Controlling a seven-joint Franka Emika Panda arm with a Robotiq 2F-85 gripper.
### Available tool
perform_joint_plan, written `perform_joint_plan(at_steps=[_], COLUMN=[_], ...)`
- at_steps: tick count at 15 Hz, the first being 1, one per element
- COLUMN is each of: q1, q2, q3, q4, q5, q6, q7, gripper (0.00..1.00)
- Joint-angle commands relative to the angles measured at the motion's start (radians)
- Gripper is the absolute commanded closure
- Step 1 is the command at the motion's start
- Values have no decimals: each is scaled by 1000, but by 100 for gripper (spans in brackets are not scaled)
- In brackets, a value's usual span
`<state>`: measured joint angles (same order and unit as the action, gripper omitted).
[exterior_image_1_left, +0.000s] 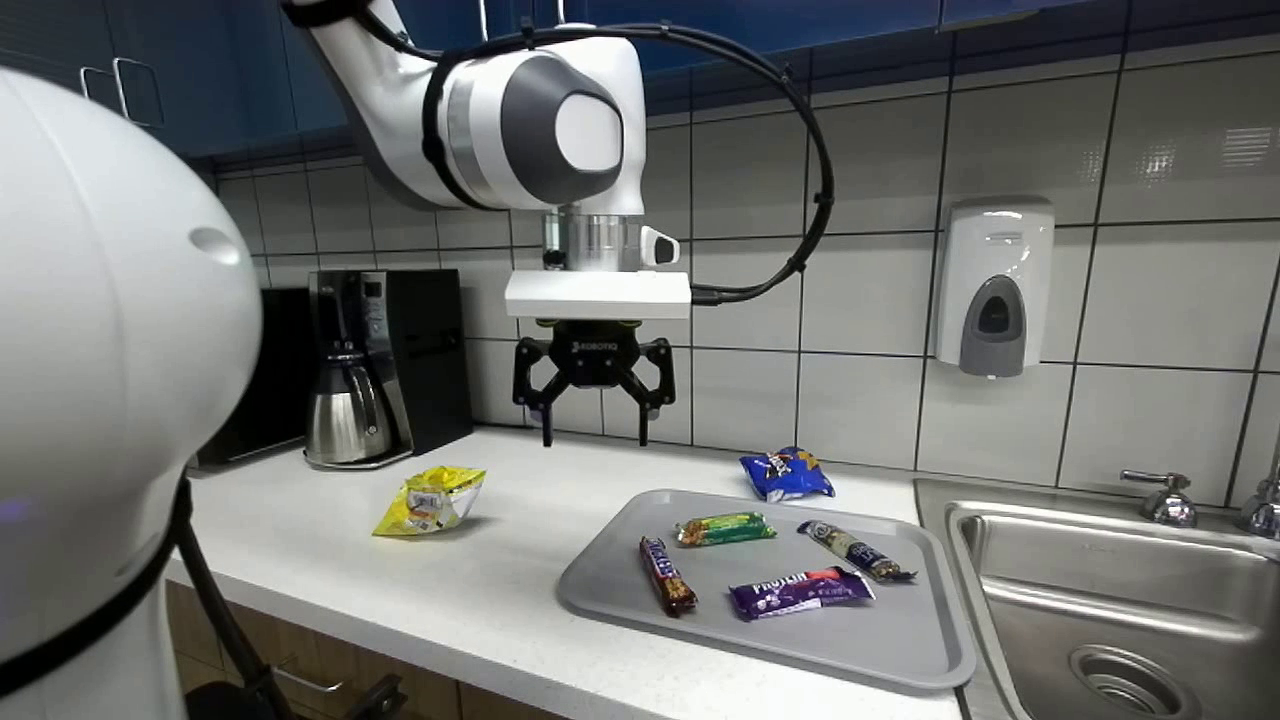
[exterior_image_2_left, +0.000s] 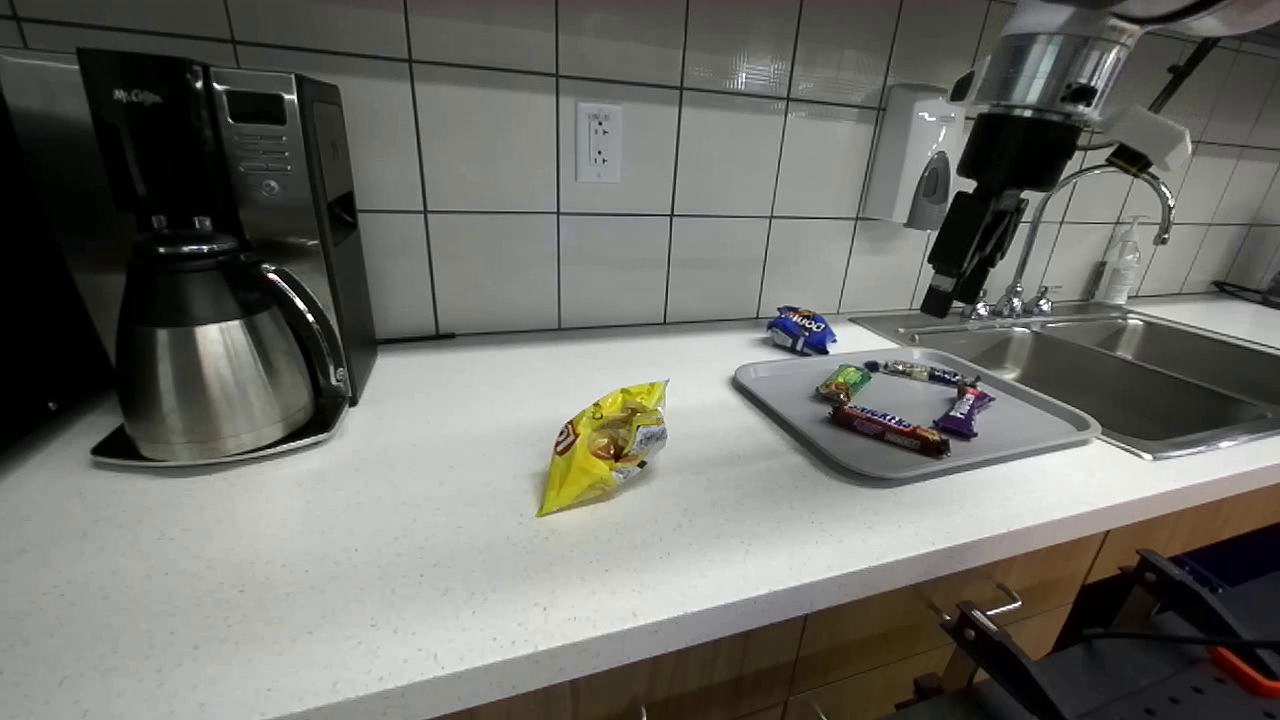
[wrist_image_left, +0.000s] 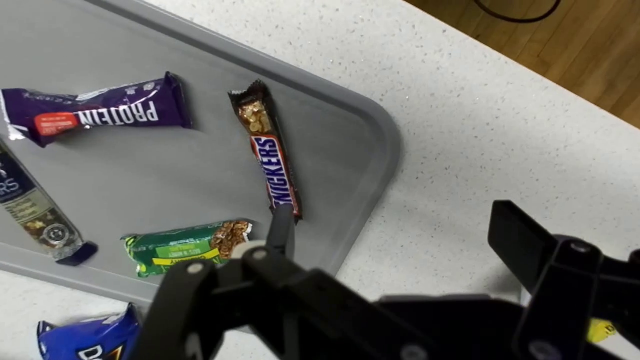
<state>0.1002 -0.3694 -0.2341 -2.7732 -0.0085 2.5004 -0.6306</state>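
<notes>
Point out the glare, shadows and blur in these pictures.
In both exterior views, patches of reflected light on the wall tiles; in an exterior view, a faint shadow from the yellow bag on the counter; in the wrist view, parts of the black gripper look soft-edged, while lettering on the Snickers bar is legible.

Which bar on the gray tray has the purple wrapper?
The PROTEIN bar. It alone is mostly purple; the other three on the tray are the brown Snickers bar, a green-wrapped bar, and a navy-and-beige bar.
</notes>
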Motion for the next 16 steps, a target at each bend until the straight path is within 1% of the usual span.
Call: perform_joint_plan(at_steps=[1,16], q1=[-29,-61], q2=[63,317], q3=[12,46], q4=[0,13], q5=[-17,-16], q6=[72,316], q7=[-43,-37], gripper=[0,0])
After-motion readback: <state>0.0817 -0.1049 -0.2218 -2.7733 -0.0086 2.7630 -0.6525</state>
